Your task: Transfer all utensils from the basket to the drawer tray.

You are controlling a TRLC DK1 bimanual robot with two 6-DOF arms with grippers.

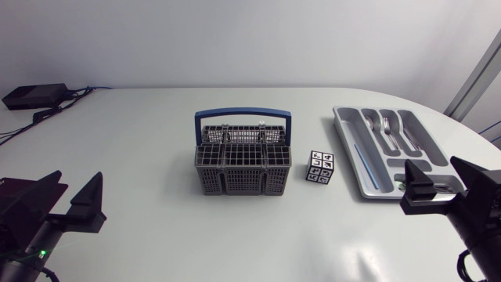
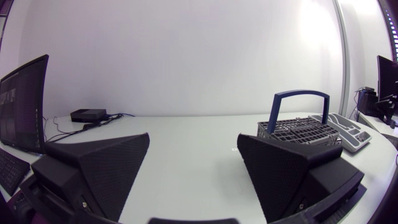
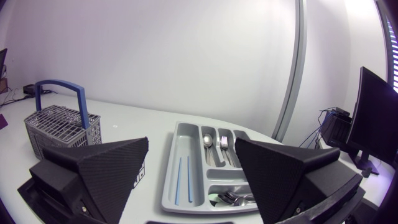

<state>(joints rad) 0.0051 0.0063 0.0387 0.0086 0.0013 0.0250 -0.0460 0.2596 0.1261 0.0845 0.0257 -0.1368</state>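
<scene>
Both grippers, left and right, stand open and empty; seen from above, the basket lies between 2 and 3 o'clock of the left and about 9 o'clock of the right, while the tray, long axis roughly 11-to-5 and holding the only utensils visible, sits just ahead of the right.

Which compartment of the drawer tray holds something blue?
The long narrow compartment on the side of the drawer tray facing the basket: it holds thin blue sticks, while the other compartments, except the empty small middle one, hold silver cutlery.
</scene>
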